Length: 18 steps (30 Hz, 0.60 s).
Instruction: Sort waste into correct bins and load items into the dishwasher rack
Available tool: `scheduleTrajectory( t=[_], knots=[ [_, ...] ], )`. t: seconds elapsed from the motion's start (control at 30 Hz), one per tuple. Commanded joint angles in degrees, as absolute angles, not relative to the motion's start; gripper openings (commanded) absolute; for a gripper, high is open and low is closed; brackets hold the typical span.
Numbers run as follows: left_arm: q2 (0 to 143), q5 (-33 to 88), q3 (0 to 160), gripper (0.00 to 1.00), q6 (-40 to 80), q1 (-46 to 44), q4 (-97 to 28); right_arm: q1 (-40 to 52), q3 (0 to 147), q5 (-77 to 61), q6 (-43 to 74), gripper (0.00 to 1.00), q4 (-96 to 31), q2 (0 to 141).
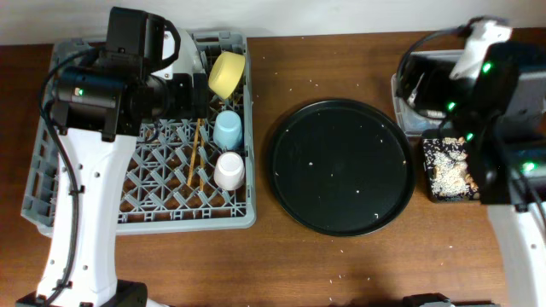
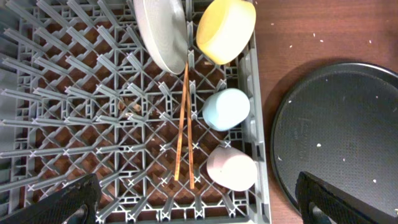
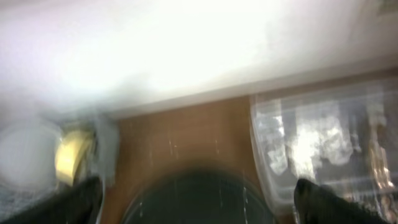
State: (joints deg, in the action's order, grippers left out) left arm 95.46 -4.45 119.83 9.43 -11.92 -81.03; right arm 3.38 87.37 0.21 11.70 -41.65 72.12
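Observation:
The grey dishwasher rack (image 1: 51,162) holds a yellow bowl (image 1: 227,73), a light blue cup (image 1: 228,130), a pinkish-white cup (image 1: 229,170), two chopsticks (image 1: 195,153) and a pale grey plate (image 2: 160,34) standing on edge. My left gripper (image 2: 199,205) is open and empty above the rack, near the cups (image 2: 226,109) (image 2: 231,168) and the chopsticks (image 2: 183,124). My right gripper (image 3: 199,205) is open and empty, high near the clear tub (image 3: 323,143), which holds white napkins. The shallow black tray (image 1: 448,166) holds rice and brownish bits.
The large round black tray (image 1: 341,166) lies mid-table with a few rice grains on it. Loose grains dot the brown table around it. The right wrist view is blurred. My right arm covers much of the clear tub (image 1: 408,115) in the overhead view.

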Motion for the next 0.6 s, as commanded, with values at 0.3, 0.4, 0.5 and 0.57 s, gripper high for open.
scheduleTrajectory(
  t=[0.3, 0.4, 0.5, 0.57],
  knots=[
    [94.83, -4.05, 119.92, 1.0, 9.54, -11.97, -81.06, 5.41, 6.26, -4.1, -1.08, 0.98, 9.72, 18.87],
    [94.83, -4.05, 119.92, 1.0, 9.54, -11.97, -81.06, 5.41, 0.32, -4.12, -1.06, 0.98, 8.16, 9.13],
    [94.83, -4.05, 119.92, 1.0, 9.52, -11.97, -81.06, 5.41, 0.32, -4.32, -1.06, 0.98, 3.92, 3.77],
    [94.83, -4.05, 119.92, 1.0, 9.54, -11.97, -81.06, 5.41, 0.32, -6.48, -1.06, 0.98, -3.07, 0.19]
  ],
)
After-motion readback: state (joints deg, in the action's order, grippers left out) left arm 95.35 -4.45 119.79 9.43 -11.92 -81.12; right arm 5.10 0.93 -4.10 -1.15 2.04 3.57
